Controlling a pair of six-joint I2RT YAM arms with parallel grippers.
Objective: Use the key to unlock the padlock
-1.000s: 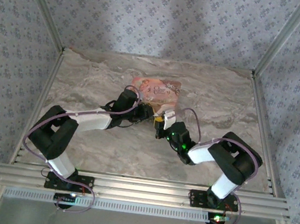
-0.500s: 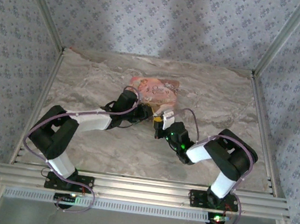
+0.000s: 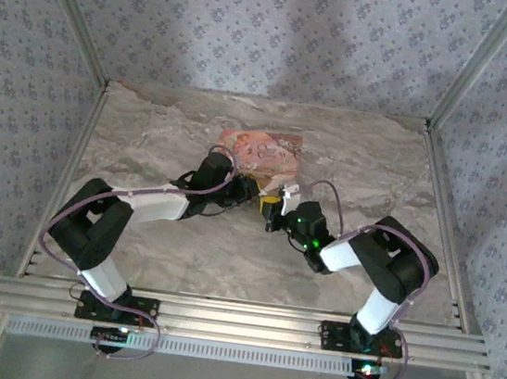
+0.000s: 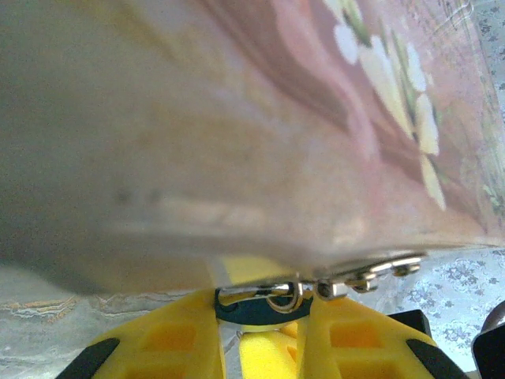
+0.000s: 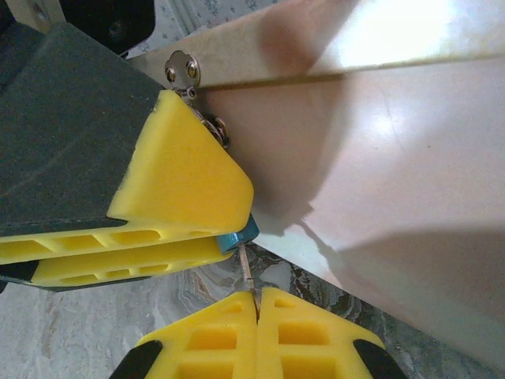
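The padlock (image 5: 240,234) is a tiny teal-bodied lock with a silver shackle (image 4: 278,295). My left gripper (image 4: 264,314) is shut on it, right against the edge of the pink picture box (image 3: 262,150). The key (image 5: 248,275) is a thin metal blade. My right gripper (image 5: 258,304) is shut on it, and its tip meets the underside of the padlock. In the right wrist view the left gripper's yellow fingers (image 5: 170,193) hold the lock just above my right fingertips. From above, both grippers (image 3: 252,189) (image 3: 275,207) meet in front of the box.
The pink box (image 5: 379,150) lies flat on the marbled table (image 3: 170,253) and crowds both grippers from the far side. A small metal hasp (image 4: 371,275) sticks out at the box's edge. Patterned walls and an aluminium frame (image 3: 236,320) enclose the table.
The right arm's wrist and forearm have swung a little to the right while its gripper stays at the padlock. The left arm has barely moved.
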